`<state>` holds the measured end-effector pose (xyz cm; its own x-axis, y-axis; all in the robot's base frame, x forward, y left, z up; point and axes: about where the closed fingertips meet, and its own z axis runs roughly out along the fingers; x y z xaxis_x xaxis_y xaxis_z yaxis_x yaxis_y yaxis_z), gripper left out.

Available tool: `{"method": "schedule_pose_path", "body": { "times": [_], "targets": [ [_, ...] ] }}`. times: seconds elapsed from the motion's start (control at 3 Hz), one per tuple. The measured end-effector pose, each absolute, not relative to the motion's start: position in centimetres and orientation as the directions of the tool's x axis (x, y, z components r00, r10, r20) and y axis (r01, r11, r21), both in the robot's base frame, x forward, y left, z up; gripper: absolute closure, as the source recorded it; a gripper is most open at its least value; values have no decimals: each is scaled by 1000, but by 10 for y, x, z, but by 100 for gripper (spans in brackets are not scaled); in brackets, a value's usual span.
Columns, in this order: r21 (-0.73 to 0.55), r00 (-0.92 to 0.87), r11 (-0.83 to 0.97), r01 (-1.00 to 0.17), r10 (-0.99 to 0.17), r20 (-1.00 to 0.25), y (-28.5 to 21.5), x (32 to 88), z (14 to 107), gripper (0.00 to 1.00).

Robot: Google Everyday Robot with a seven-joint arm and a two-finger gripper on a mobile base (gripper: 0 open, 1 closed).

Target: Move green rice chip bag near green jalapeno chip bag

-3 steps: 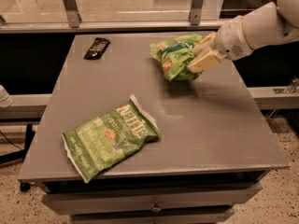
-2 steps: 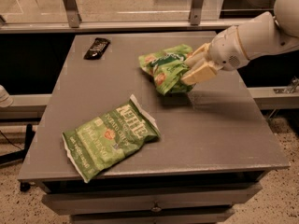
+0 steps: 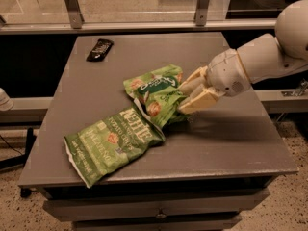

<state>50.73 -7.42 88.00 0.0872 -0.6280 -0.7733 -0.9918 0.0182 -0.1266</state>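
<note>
Two green bags sit close together on one grey table (image 3: pixel 231 143), the biggest thing here, a flat top with drawers under its front edge. The robot's white arm (image 3: pixel 269 57) reaches in from the right, slanting down across the table's right half. Next in size is the green jalapeno chip bag (image 3: pixel 113 143), lying flat near the front left, its white KETTLE lettering facing up and one crimped end hanging towards the front edge. Just behind and to its right is the green rice chip bag (image 3: pixel 156 93), puffy and tilted, with its dark oval logo showing. Its lower end meets or overlaps the top right corner of the larger bag, though from here I can't tell whether it rests there or hangs just above it. The gripper (image 3: pixel 187 97) is over the middle of the table, its cream jaws pinched on the right side of the rice bag. Smallest, a black packet (image 3: pixel 99 49) lies well apart at the far left corner.
</note>
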Motion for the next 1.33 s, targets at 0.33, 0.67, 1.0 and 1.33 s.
{"method": "schedule_pose_path", "body": {
  "times": [0.33,0.67,1.0,1.33],
  "targets": [
    [-113,123,-56,-992,-616,-778,-64,482,876,82],
    [-104,146,-103,-989,-609,-780,-58,470,874,57],
    [-104,160,-126,-987,-607,-778,-56,465,874,35],
    [-117,169,-125,-985,-614,-771,-61,469,877,12]
  ]
}}
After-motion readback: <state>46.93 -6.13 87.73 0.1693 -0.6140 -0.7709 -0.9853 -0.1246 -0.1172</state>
